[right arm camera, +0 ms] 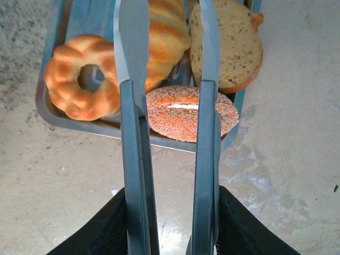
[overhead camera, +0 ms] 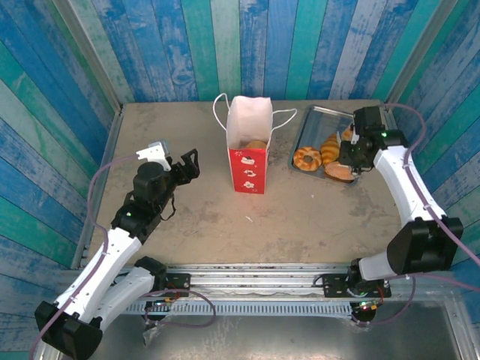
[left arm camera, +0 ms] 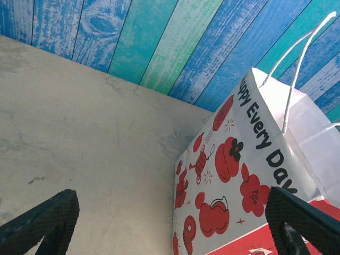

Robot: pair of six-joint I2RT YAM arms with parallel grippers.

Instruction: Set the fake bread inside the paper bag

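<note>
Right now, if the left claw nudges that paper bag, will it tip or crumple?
Probably tips: the paper bag stands tall on a narrow base, with seemingly one pastry inside as ballast. Its thin walls would likely dent; the loop handles look floppy.

Bright, even light gives soft, faint shadows, a pale sheen on the tongs (right arm camera: 133, 159) and on the bench (right arm camera: 276, 175) at 6 o'clock, and the left hand (left arm camera: 170, 191) has slightly blurred fingers (left arm camera: 42, 223) at 7 and 5 o'clock.
</note>
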